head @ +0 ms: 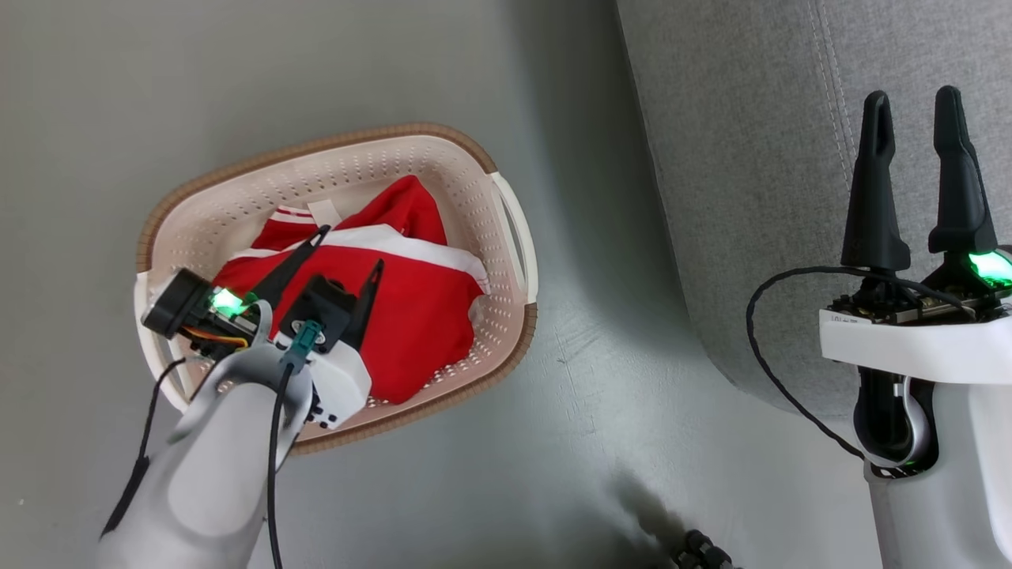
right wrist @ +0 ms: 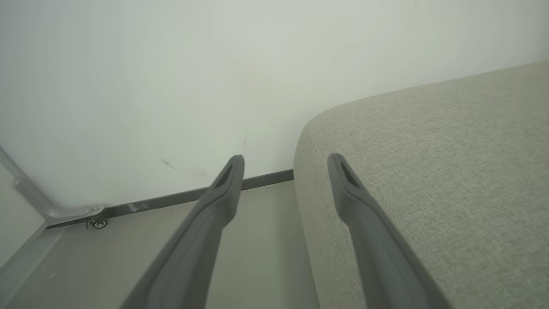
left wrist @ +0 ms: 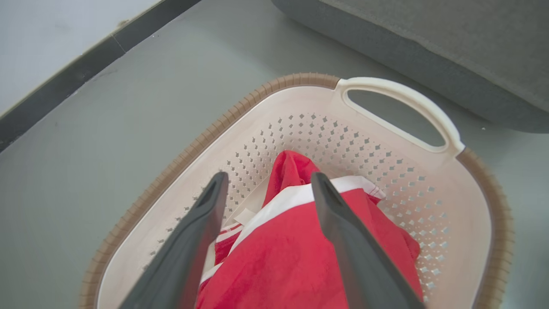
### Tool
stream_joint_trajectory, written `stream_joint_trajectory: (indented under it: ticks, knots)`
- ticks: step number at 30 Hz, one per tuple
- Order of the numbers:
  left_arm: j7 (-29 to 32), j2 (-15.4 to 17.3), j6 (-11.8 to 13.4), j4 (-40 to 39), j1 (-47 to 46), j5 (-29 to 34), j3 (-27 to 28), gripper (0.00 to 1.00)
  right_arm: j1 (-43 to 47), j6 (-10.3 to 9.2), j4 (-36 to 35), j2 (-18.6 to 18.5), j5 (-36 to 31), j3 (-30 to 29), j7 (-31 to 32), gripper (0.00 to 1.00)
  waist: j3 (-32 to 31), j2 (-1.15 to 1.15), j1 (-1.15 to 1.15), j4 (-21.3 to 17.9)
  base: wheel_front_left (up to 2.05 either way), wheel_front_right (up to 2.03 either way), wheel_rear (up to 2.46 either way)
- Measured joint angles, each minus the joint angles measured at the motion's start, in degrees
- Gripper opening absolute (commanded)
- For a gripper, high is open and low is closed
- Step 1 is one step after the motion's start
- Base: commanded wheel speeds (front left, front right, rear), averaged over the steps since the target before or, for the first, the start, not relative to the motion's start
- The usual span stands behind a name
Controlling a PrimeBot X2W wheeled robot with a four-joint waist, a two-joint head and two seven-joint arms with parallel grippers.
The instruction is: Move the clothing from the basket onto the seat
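Left claw [head: 353,246] is spread wide with nothing in it, hanging right over the clothing [head: 419,292]. I can't tell if the tips are actually touching the fabric yet.

The clothing is a red heap with white trim, all of it down inside the basket [head: 237,213]. It looks like more than one piece, since a striped bit pokes out from under the top layer. The basket sits on the grey floor [head: 553,435], near the seat [head: 751,158] but not touching it. The right claw [head: 911,95] is also wide open and empty, held up over the seat's edge.

So progress-wise I'd call it basically zero. Nothing red is on the seat and nothing has been grabbed. The whole job is left: pinch, lift, carry over, drop, and probably repeat.

View differences:
- The left wrist view shows the fingers straddling the white trim band, with the basket's white handle [left wrist: 399,96] on the side toward the seat.
- The head view gives the overall layout of both arms.
- The right wrist view adds the pale wall [right wrist: 171,64] behind and the seat's rounded corner.
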Motion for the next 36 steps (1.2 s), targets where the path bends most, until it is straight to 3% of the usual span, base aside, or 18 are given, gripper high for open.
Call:
stream_joint_trajectory:
  ticks: [22,36]
  knots:
    - [10.9,2.4,-3.6,7.3,-9.2,5.0,-4.4,1.0,-3.9,0.0,0.5,0.0,2.7,1.5,0.0,1.0,5.9,0.0,0.0,-3.7,0.0,0.0,0.0]
    - [18.1,3.9,-3.6,12.1,-13.8,6.1,-4.7,1.0,-4.6,0.0,1.0,0.0,3.8,2.6,0.0,1.0,7.7,0.0,-0.01,-5.4,0.0,0.0,0.0]
